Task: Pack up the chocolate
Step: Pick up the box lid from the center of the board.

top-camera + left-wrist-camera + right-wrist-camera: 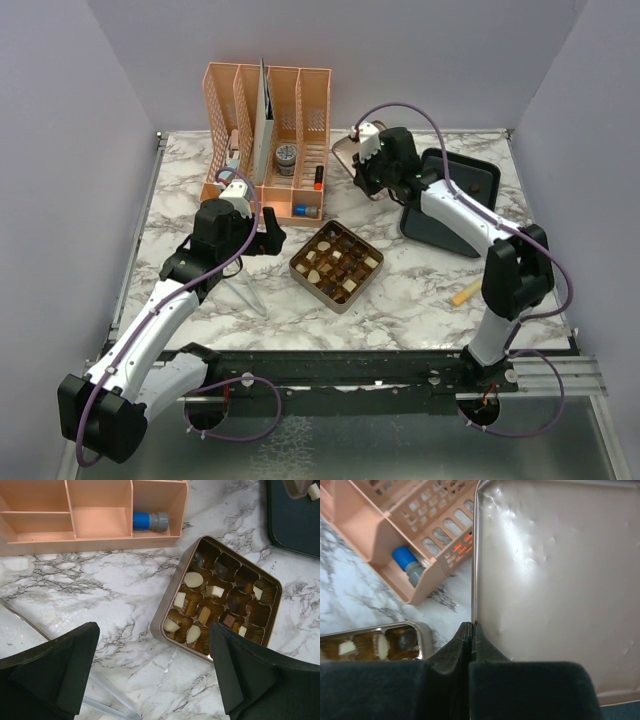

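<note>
On veined marble [420,290], square gold tin [166,600] of glossy chocolate pieces [193,579], left gripper [153,635] spread, right gripper [471,630] pinching smooth lid [545,580].

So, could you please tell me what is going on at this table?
The right gripper is shut on the edge of a flat gold metal lid, holding it near the peach plastic desk organiser. The square gold tin sits open on the white marble table, with small dark brown, light brown and cream chocolate pieces in its compartments. The left gripper hangs open beside the tin, holding nothing.
</note>
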Controlling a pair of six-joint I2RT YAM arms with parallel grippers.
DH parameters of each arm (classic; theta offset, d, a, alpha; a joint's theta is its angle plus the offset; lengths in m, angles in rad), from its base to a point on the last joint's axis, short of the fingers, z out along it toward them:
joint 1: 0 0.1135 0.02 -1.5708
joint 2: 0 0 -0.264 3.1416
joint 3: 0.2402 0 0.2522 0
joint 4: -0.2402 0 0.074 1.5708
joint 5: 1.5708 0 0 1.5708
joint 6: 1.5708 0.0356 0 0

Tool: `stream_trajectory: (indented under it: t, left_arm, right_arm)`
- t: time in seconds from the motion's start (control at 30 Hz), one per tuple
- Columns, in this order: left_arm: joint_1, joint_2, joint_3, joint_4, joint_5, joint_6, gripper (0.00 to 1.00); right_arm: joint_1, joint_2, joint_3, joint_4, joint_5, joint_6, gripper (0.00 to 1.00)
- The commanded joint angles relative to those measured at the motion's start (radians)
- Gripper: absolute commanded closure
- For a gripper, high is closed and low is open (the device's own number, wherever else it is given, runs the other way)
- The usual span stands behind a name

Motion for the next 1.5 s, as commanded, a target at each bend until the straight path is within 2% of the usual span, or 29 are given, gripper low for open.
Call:
stream_trajectory:
  t: [0.0,0.13,0.3,0.5,0.6,0.73,0.8,0.87,0.97,1.13,1.47]
  left_arm:
    - [0.008,-0.006,0.004,0.012,-0.011,0.003,0.01]
    - [0.008,0.001,0.001,0.041,-0.004,0.001,0.01]
    - [0.007,0.001,-0.012,0.209,0.161,-0.004,0.1]
    - [0.004,0.017,-0.007,0.385,0.279,0.018,0.08]
    - [-0.005,0.017,-0.026,0.463,0.375,0.128,0.12]
    - [-0.017,0.02,-0.038,0.488,0.492,0.364,0.16]
    - [-0.037,0.025,-0.027,0.466,0.68,0.566,0.27]
    - [-0.069,0.022,-0.003,0.376,0.84,0.839,0.31]
    - [-0.118,0.019,0.047,0.318,0.836,0.999,0.26]
    - [-0.187,0.025,0.109,0.168,0.813,1.274,0.24]
    - [-0.288,0.117,0.186,-0.008,0.73,1.472,0.26]
  right_arm:
    - [-0.003,-0.119,-0.039,-0.056,-0.068,0.11,1.0]
    - [-0.001,-0.226,-0.128,-0.06,-0.207,0.248,1.0]
    - [0.011,-0.403,-0.318,0.004,-0.357,0.397,1.0]
    - [0.017,-0.627,-0.495,0.023,-0.434,0.49,1.0]
    - [0.019,-0.703,-0.529,-0.014,-0.477,0.506,1.0]
    - [0.02,-0.776,-0.549,-0.086,-0.524,0.53,0.99]
    - [0.02,-0.785,-0.54,-0.146,-0.558,0.554,0.99]
    - [0.02,-0.78,-0.525,-0.205,-0.614,0.555,1.0]
    - [0.02,-0.79,-0.525,-0.245,-0.651,0.559,1.0]
    - [0.02,-0.819,-0.523,-0.27,-0.7,0.561,1.0]
    - [0.02,-0.819,-0.508,-0.319,-0.733,0.545,1.0]
